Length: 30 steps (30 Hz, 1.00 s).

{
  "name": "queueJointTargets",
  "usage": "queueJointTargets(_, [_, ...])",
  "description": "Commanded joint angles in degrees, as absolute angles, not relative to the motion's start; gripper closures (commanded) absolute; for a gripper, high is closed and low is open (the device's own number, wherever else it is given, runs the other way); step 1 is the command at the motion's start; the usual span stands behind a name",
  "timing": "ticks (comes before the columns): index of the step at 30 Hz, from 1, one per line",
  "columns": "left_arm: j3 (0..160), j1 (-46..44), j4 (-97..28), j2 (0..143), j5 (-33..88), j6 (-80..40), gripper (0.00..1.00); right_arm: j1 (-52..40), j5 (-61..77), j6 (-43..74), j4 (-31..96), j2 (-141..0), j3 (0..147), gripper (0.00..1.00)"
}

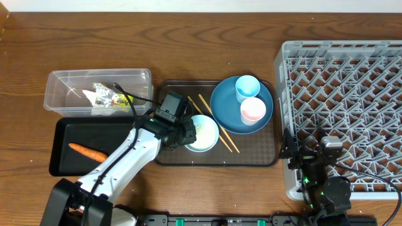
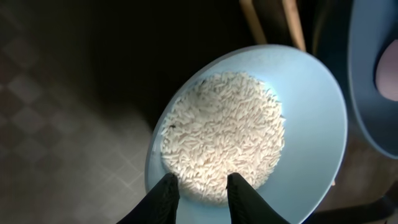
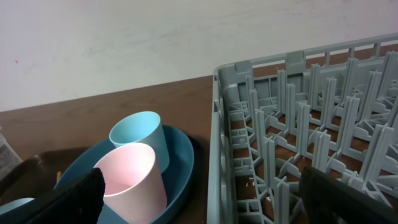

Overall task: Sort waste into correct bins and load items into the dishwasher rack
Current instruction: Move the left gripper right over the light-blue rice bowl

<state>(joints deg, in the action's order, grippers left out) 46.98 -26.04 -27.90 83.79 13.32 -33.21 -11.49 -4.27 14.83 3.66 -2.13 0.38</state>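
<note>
1. The left gripper (image 2: 199,186) is at the near rim of the light blue bowl (image 2: 311,124), which sits on the brown serving tray (image 1: 251,157).
2. Its two dark fingers are drawn partway in. One sits at the bowl's edge and the other over the inside. Whether they actually pinch the rim cannot be told.
3. The bowl lies straight ahead of this gripper. Being round, it has no long axis to line up with.
4. A heap of loose white rice (image 2: 224,130) fills the bowl's bottom.
5. The black tray (image 1: 63,135), holding an orange carrot (image 1: 88,151), lies on the left arm's side of the bowl, near it. It looks the likely place to tip the rice.
6. Two chopsticks (image 1: 229,139) lie slantwise just beyond the bowl.
7. The right gripper (image 3: 199,186) is spread wide and empty beside the dishwasher rack (image 1: 352,94), well apart from the bowl. The left arm is plainly the nearer one.
</note>
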Motion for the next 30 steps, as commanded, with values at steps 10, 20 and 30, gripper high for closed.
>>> queueJointTargets(10, [48.23,-26.13,-27.38,83.70,9.34,-32.86,0.70,-11.42,-4.27,14.50,3.88,-2.22,0.32,0.01])
queueJointTargets(20, [48.23,-26.11,-29.91,83.81,3.31,-30.48,0.70,-11.42,-4.29,14.50,3.88,-2.22,0.32,0.01])
queueJointTargets(30, [48.25,-26.06,-29.93,83.79,-0.69,-30.46,0.69,-11.42,-4.27,14.52,3.88,-2.22,0.32,0.01])
